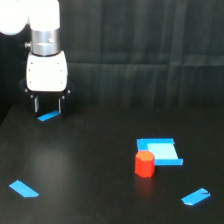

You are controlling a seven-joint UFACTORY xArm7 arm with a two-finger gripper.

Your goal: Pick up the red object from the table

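Gripper (48, 106) sits at the upper part of the exterior view's left, fingers pointing down and spread apart with nothing between them. Just below the fingertips lies a small blue flat piece (48, 117) — can't tell whether they touch it or hang a little above. The red object (144, 164) stands upright on the table (90, 170), well apart from the gripper, toward the exterior view's right and lower in the frame. It sits against the front-left corner of a larger blue flat piece (160, 151), touching or just beside it. Two more blue pieces lie flat: one at lower left (23, 189), one at lower right (195, 197). My read: the task is at the approach stage, no grasp started. Next move calls for a long traverse across the table to get above the red object, then a straight descent with the fingers straddling it — watch the near blue piece, one finger may land on it.
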